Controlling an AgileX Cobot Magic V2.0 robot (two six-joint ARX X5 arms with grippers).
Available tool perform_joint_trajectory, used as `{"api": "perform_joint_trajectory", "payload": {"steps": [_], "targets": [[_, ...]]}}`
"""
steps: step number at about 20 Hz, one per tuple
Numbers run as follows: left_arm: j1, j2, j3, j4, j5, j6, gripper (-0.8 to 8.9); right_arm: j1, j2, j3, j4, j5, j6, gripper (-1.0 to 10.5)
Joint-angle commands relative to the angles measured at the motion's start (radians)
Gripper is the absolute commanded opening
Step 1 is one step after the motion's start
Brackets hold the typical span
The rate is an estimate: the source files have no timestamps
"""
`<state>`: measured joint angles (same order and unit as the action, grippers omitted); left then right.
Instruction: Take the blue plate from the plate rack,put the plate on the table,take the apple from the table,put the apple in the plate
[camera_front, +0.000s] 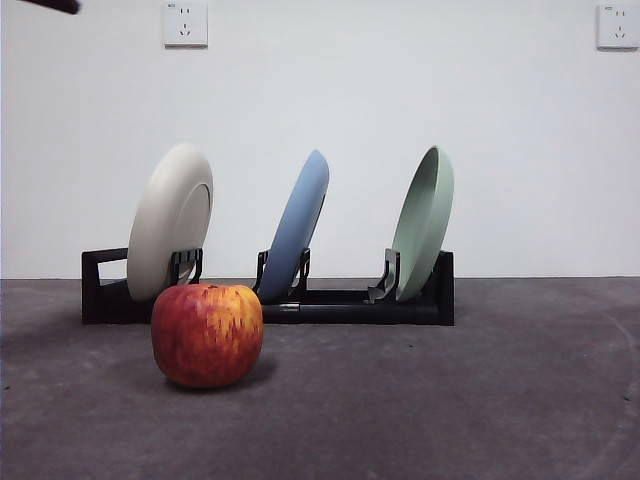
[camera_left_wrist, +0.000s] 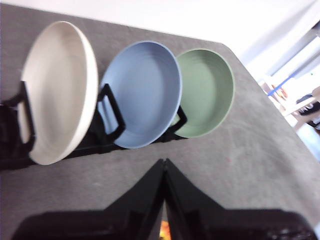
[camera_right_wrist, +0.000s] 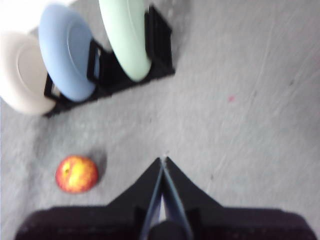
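The blue plate (camera_front: 298, 225) stands on edge in the middle slot of the black plate rack (camera_front: 350, 305), between a cream-white plate (camera_front: 170, 220) and a pale green plate (camera_front: 424, 222). It also shows in the left wrist view (camera_left_wrist: 142, 92) and the right wrist view (camera_right_wrist: 65, 50). The red and yellow apple (camera_front: 207, 333) sits on the dark grey table (camera_front: 450, 400) in front of the rack's left part, also in the right wrist view (camera_right_wrist: 76, 173). My left gripper (camera_left_wrist: 164, 162) is shut and empty, high above the table short of the rack. My right gripper (camera_right_wrist: 162, 161) is shut and empty, high over bare table.
A white wall with two sockets (camera_front: 185, 23) stands behind the rack. The table's far corner and a bright area beyond it show in the left wrist view (camera_left_wrist: 280, 85). A black arm tip (camera_front: 50, 5) shows at the top left corner of the front view.
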<state>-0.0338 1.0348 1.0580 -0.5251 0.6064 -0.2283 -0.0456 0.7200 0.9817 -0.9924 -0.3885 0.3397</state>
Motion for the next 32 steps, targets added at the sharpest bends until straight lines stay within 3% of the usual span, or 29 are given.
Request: {"api": "perform_joint_trajectory", "payload": {"steps": [1, 9, 20, 21, 23, 24, 32], "targets": [[-0.034, 0.127, 0.141, -0.085, 0.007, 0.005, -0.06, 0.0, 0.019, 0.003, -0.029, -0.009, -0.032, 0.0], [-0.175, 0.505, 0.578, -0.296, 0.003, 0.056, -0.06, 0.0, 0.03, 0.003, -0.073, -0.005, -0.063, 0.0], [-0.261, 0.883, 0.915, -0.319, 0.002, 0.056, 0.04, 0.0, 0.03, 0.003, -0.162, -0.004, -0.09, 0.0], [-0.265, 0.912, 0.936, -0.31, -0.003, 0.054, 0.35, 0.0, 0.03, 0.003, -0.163, -0.004, -0.09, 0.0], [-0.276, 0.954, 0.964, -0.289, -0.012, 0.04, 1.97, 0.0, 0.03, 0.003, -0.163, -0.005, -0.09, 0.0], [-0.28, 0.964, 0.964, -0.276, -0.014, 0.037, 2.2, 0.0, 0.03, 0.003, -0.164, -0.005, -0.09, 0.0], [-0.33, 0.996, 0.964, -0.23, -0.106, 0.042, 2.58, 0.0, 0.03, 0.003, -0.165, -0.004, -0.1, 0.0]]}}
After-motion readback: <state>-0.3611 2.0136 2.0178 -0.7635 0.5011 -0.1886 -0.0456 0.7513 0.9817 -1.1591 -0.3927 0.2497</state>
